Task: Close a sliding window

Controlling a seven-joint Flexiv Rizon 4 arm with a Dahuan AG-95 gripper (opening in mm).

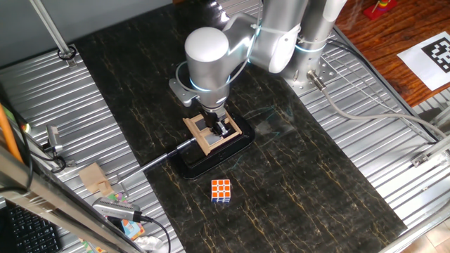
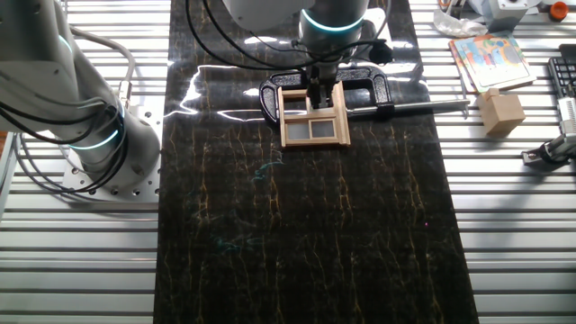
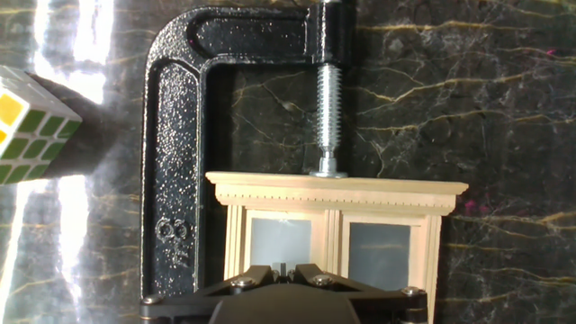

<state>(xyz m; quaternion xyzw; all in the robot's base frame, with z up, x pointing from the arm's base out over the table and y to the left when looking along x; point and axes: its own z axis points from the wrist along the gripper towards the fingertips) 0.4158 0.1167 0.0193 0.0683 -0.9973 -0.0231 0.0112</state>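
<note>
The sliding window (image 1: 209, 138) is a small light-wood frame with grey panes, lying on the dark mat and held by a black C-clamp (image 1: 204, 163). It also shows in the other fixed view (image 2: 314, 129) and in the hand view (image 3: 337, 193). My gripper (image 1: 221, 126) stands straight over the window, with its fingertips at the middle bar between the panes (image 2: 317, 97). In the hand view the gripper (image 3: 283, 267) has its jaws drawn together, with only a thin dark sliver between them. The lower part of the window is hidden behind the hand.
An orange-white puzzle cube (image 1: 221, 190) sits on the mat near the clamp and shows at the left edge of the hand view (image 3: 27, 126). The clamp's screw rod (image 1: 165, 156) sticks out sideways. A wooden block (image 2: 500, 112) and cables lie on the metal table beside the mat.
</note>
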